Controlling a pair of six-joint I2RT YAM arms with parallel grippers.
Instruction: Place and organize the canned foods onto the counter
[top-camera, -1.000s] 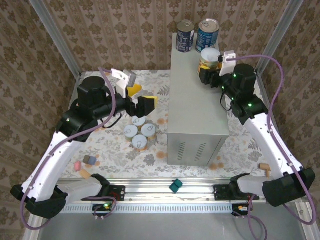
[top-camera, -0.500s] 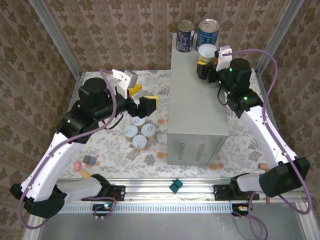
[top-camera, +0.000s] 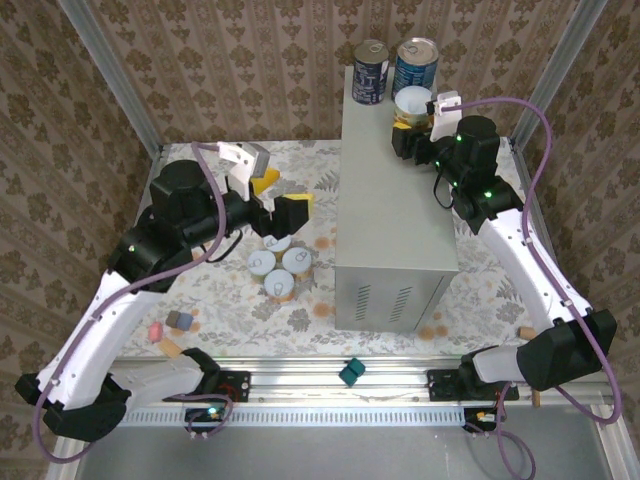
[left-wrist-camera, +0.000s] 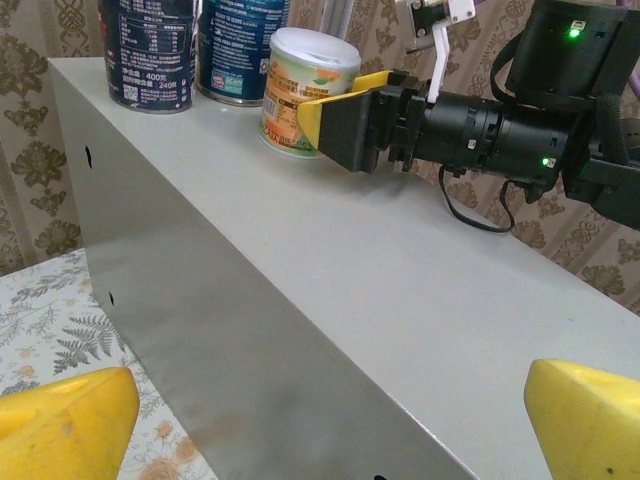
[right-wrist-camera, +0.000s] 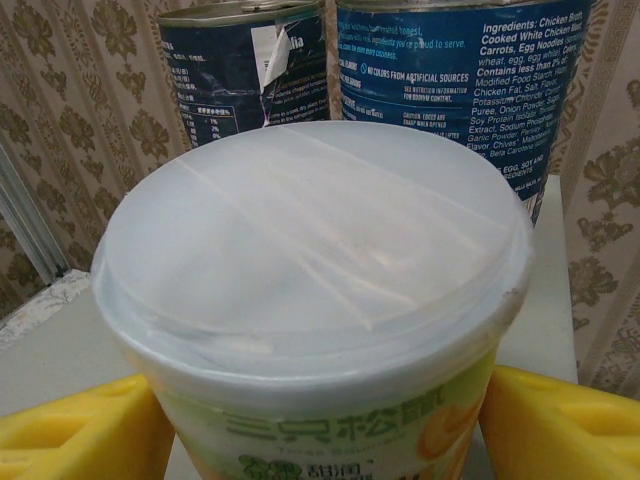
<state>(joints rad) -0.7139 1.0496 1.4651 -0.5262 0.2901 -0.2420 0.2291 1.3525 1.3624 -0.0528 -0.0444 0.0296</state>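
While the left gripper (top-camera: 280, 198) hangs wide open over four short cans (top-camera: 281, 286) clustered on the floral floor (top-camera: 215, 290) just beside the counter (top-camera: 395, 235), most of the counter's flat top lies bare from its near edge back. Near the far end, the right gripper (top-camera: 412, 124) brackets a white-lidded can (top-camera: 413, 101) standing upright on the top, a yellow finger on each side. Whether it clamps the can or merely flanks it cannot be told. Just behind, two blue tins (top-camera: 415, 65) stand side by side at the far edge.
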